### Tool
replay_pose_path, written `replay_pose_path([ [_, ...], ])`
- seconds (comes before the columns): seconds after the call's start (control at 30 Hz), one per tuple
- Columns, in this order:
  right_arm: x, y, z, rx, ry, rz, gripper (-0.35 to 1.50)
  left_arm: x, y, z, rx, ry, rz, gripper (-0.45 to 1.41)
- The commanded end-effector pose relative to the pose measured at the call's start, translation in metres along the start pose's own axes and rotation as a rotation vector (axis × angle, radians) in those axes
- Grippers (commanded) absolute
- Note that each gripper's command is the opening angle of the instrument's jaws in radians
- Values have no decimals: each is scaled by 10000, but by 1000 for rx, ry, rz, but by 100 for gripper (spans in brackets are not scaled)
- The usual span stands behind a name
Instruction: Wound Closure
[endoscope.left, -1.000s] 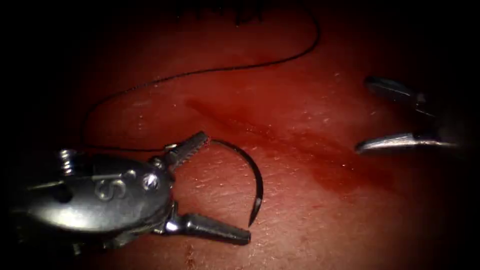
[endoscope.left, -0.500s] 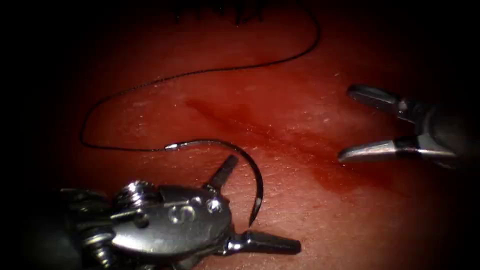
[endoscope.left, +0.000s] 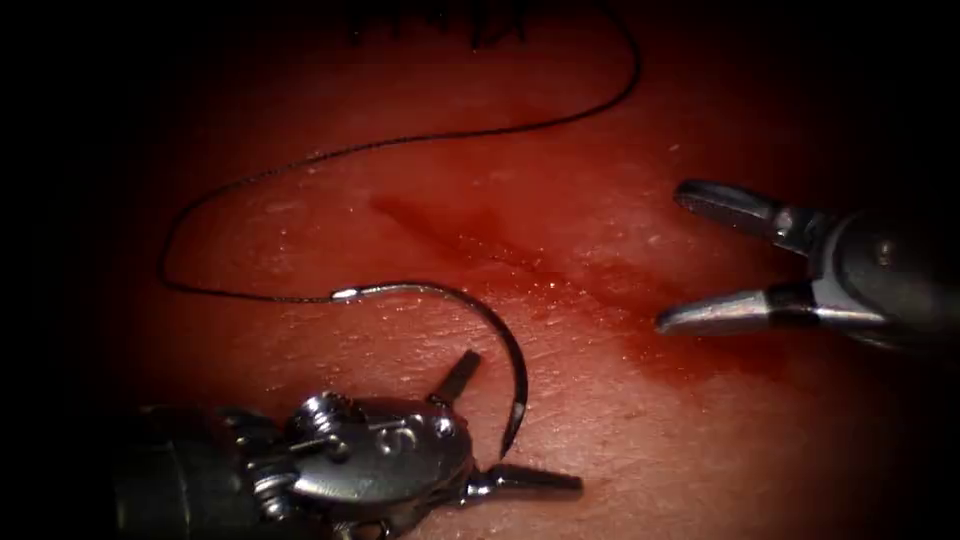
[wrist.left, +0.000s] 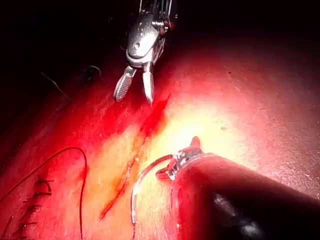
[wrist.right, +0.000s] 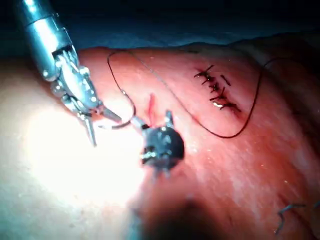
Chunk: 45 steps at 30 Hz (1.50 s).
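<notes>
Lower centre of the endoscope view: dark curved needle (endoscope.left: 497, 335) lying free on tissue (endoscope.left: 620, 440), tip apparently pointing down; left gripper (endoscope.left: 512, 423) and right gripper (endoscope.left: 672, 258) open, empty.

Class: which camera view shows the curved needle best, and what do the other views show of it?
The endoscope view: the needle lies whole on the tissue, left of the cut, held by neither tool, thread trailing from its end. The left wrist view shows its arc partly behind the left tool. The right wrist view shows it small, beside the open left tool.

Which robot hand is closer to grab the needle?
Left. The left tool has open jaws beside the needle lying loose on the tissue. The right tool, open and empty, sits across the cut.
</notes>
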Motion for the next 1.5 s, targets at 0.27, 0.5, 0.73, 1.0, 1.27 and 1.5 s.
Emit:
replay_pose_path([
  [0.27, -5, -3, 12, 0, -5, -3, 101, 1, -6, 10, -8, -3, -31, 66],
  [0.5, -7, -6, 19, -3, -10, 1, 104, 2, -14, 7, -21, 1, -51, -7],
  [0.73, -8, -7, 20, -4, -13, 6, 104, 0, -24, 1, -32, 7, -46, -28],
  [1.0, -5, -9, 19, -13, -11, 179, 103, 5, -27, -16, 18, 63, 15, -45],
  [1.27, -3, -8, 17, -23, 2, 382, 103, 18, -13, -51, 126, 134, 255, -45],
  [1.5, -3, -9, 18, -18, 8, 501, 103, 25, -7, -62, 210, 183, 553, -45],
])
